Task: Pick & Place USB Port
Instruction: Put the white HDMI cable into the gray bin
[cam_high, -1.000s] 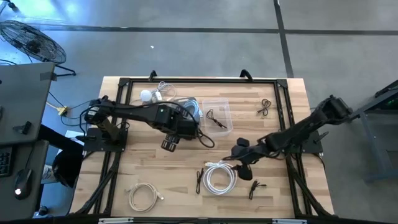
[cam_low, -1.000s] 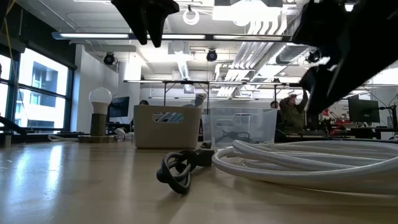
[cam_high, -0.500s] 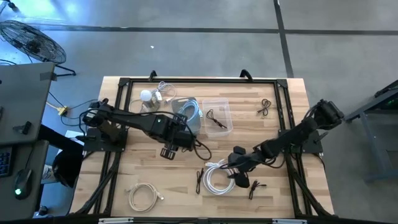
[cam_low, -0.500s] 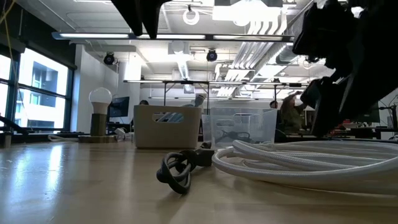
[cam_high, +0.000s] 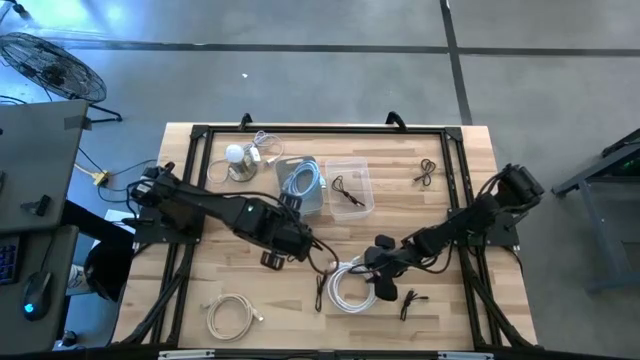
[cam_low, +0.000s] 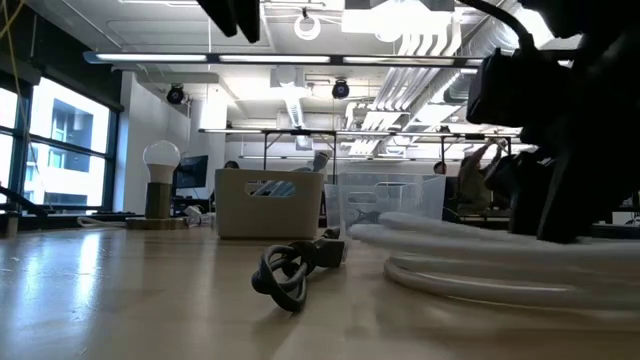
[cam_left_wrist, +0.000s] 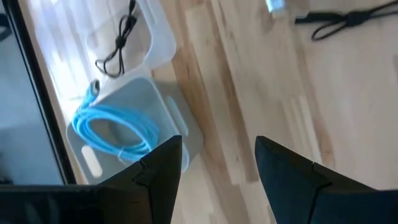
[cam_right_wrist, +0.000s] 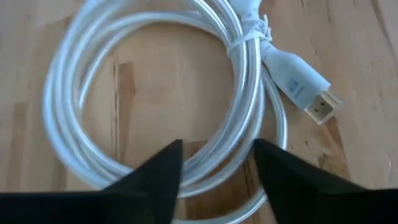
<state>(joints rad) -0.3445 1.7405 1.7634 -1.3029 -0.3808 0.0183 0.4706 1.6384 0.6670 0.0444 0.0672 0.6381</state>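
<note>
Room: open workshop with a grey floor; the wooden table (cam_high: 200, 280) sits in a dark frame, and a floor fan (cam_high: 50, 65) stands off its far left corner.
Far left of table: a small white cable coil (cam_high: 231, 315) lies near the front edge, and a lamp with a round bulb (cam_high: 236, 154) stands near the back.
Left pincer (cam_high: 273, 260): hovers over bare wood left of centre; its wrist view shows the two fingers (cam_left_wrist: 158, 174) parted with wood between them, touching nothing.
Bins: behind the left pincer, a grey bin (cam_high: 303, 182) holds a blue cable (cam_left_wrist: 115, 127); touching it on the right, a clear bin (cam_high: 352, 185) holds a thin black cable (cam_left_wrist: 121, 37).
Task's thing: the white coiled cable (cam_right_wrist: 155, 112) lies front of centre, tied at one point, its gold-tipped plug (cam_right_wrist: 305, 87) sticking out past the loop.
Right pincer (cam_high: 383, 283): down at the right side of the white coiled cable; its wrist view shows the fingers (cam_right_wrist: 155, 180) part-open, straddling the loop's strands. Whether they already press the cable I cannot tell.
Doing the step well: a judgement only. Take all the bundled strands at once, near the tie, so the loop lifts as one piece, and close firmly before rising.
Right of table: two small black cables lie loose, one (cam_high: 412, 299) just beside the right pincer, one (cam_high: 428, 171) near the back corner.
</note>
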